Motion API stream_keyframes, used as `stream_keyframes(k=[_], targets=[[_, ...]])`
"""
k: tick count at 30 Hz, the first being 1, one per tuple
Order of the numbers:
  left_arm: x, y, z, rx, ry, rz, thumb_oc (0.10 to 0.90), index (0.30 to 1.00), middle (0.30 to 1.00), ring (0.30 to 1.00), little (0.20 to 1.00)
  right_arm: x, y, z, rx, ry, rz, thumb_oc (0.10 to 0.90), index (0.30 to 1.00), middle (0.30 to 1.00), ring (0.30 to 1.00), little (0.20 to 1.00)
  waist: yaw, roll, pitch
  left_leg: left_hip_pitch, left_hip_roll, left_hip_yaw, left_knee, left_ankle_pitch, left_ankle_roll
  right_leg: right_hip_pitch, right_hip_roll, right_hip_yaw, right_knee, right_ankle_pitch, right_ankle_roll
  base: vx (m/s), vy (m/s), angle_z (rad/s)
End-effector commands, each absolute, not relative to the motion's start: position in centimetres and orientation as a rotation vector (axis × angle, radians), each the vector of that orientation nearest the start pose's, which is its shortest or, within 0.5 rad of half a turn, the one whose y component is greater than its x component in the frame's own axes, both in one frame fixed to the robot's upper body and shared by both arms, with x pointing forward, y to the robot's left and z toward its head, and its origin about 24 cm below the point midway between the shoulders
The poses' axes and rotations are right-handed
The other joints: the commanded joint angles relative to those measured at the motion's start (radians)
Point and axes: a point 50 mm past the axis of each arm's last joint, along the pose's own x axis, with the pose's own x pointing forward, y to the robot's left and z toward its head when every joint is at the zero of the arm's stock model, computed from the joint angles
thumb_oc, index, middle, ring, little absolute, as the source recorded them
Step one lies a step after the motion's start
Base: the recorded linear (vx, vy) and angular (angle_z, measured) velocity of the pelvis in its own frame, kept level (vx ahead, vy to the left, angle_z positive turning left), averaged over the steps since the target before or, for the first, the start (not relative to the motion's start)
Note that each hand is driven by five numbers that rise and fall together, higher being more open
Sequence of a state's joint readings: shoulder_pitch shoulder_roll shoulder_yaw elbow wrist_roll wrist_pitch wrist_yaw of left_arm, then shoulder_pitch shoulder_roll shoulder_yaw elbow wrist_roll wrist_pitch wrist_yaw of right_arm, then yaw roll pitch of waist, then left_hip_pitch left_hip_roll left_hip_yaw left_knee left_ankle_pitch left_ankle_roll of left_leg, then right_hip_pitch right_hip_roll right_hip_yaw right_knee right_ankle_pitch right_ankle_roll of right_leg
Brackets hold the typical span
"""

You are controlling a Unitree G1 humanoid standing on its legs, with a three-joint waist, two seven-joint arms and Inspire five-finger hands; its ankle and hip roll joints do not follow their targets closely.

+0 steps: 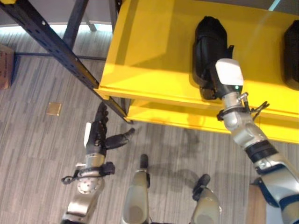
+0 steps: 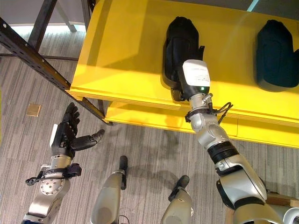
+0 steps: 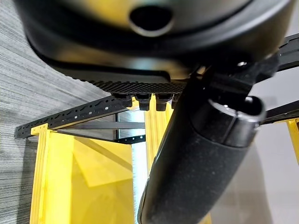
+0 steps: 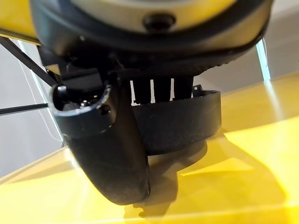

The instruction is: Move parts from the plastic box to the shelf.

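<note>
Parts for this job were black moulded pieces, and the largest thing in sight was the yellow shelf (image 2: 126, 56) meant for them. One black part (image 2: 179, 44) was held in the right hand, just above the shelf board; a second black part (image 2: 276, 53) lay on the same board, well off to that hand's outer side. In the right wrist view the part (image 4: 177, 123) sat against the fingers (image 4: 163, 88), its curved wall reaching past them. It looked like a rigid, hollow plastic shell, probably light for its bulk, smooth and a little slippery, not fragile. A hold across its narrow width, thumb under one rim, seemed soundest. The left hand (image 2: 65, 135) hung below the shelf over the floor (image 2: 140, 149), fingers straight and released, holding nothing.
</note>
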State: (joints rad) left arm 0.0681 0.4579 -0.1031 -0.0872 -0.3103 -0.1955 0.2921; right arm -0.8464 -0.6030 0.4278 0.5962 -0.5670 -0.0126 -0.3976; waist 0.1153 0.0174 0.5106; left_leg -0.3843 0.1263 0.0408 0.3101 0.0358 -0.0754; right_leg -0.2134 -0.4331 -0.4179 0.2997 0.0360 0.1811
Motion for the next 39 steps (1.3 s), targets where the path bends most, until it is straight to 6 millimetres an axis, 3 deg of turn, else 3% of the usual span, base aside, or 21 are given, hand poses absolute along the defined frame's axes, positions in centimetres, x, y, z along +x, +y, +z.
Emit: stream_keyframes(k=[1, 20, 39], targets=[[23.1, 22.4, 11.8, 0.098, -0.423, 0.15, 0.9, 1.0, 1.0, 1.0, 1.0, 38.7, -22.8, 18.9, -1.409, -0.315, -0.277, 0.4, 0.3, 0.3, 0.3, 0.3, 0.013, 0.001, -0.031, 0.063, 0.023, 0.021, -0.041, -0.041, 0.008, -0.042, 0.004, 0.026, 0.076, 0.001, -0.009, 0.0, -0.024, -0.04], [23.4, 22.5, 12.2, 0.084, -0.433, 0.134, 0.9, 1.0, 1.0, 1.0, 1.0, 39.2, -25.9, 21.5, -1.399, -0.248, -0.421, 0.4, 0.3, 0.3, 0.3, 0.3, 0.011, 0.01, -0.025, 0.061, 0.028, 0.014, -0.054, -0.028, 0.0, -0.053, 0.015, 0.025, 0.086, -0.004, -0.01, 0.0, -0.002, 0.0], [23.3, 22.7, 12.5, 0.068, -0.446, 0.139, 0.9, 1.0, 1.0, 1.0, 1.0, 39.4, -27.5, 22.3, -1.389, -0.187, -0.484, 0.4, 0.3, 0.3, 0.3, 0.3, 0.008, 0.013, -0.021, 0.061, 0.026, 0.015, -0.058, -0.025, 0.002, -0.058, 0.014, 0.028, 0.085, 0.006, -0.009, 0.0, 0.0, 0.0]])
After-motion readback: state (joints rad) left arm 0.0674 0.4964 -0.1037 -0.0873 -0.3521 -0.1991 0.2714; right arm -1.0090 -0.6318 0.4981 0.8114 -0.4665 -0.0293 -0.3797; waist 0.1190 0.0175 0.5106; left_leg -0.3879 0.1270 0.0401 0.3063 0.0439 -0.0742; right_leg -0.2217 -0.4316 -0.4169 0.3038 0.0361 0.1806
